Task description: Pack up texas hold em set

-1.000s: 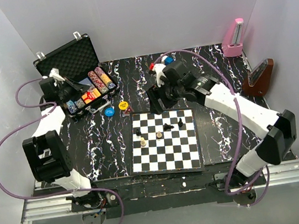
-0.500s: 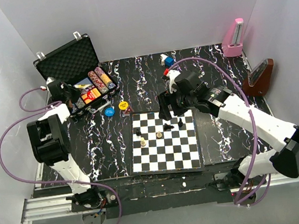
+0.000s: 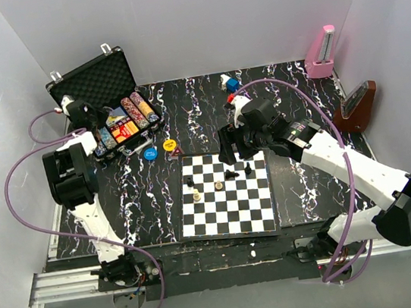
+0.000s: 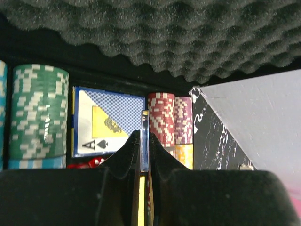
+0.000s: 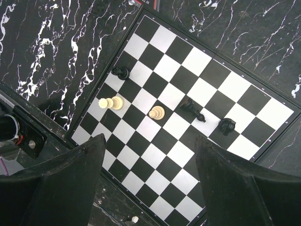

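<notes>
The case [image 3: 96, 81] lies open at the tabletop's [image 3: 296, 88] 10 o'clock. The right end effector [image 5: 149, 150] is spread over the chessboard [image 5: 202, 89]. The left end effector [image 4: 145, 146], above the chip rows [image 4: 37, 110], pinches a thin disc [image 4: 145, 134] edge-on. Step judged: stowing it. Next: lower into a free slot, then release.

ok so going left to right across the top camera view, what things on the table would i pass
black case → blue disc → yellow disc → chessboard → pink metronome
</notes>
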Robot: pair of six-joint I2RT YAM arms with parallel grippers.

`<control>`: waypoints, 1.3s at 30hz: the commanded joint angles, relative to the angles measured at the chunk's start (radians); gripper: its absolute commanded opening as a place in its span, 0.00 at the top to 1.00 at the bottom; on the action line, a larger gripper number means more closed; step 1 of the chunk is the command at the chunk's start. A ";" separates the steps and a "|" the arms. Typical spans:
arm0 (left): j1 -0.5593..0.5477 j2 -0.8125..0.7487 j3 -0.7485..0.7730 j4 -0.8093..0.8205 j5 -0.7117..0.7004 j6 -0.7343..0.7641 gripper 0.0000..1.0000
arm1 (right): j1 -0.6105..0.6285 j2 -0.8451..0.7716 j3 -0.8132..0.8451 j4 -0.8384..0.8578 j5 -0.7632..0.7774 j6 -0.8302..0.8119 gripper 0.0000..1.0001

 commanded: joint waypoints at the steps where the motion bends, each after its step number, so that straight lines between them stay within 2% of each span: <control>1: -0.002 0.048 0.088 -0.003 0.002 0.000 1.00 | 0.000 0.001 0.002 0.019 0.012 0.009 0.17; 23: -0.003 0.206 0.246 -0.135 0.100 -0.021 1.00 | -0.002 -0.031 -0.022 0.007 0.022 0.025 0.17; 28: -0.003 0.229 0.280 -0.182 0.120 -0.011 0.91 | -0.002 -0.037 -0.028 0.007 0.022 0.030 0.17; 34: -0.005 0.220 0.280 -0.195 0.117 0.011 0.67 | -0.002 -0.042 -0.036 0.010 0.024 0.035 0.17; 39: -0.005 0.217 0.289 -0.209 0.117 0.031 0.59 | -0.002 -0.045 -0.042 0.015 0.022 0.038 0.17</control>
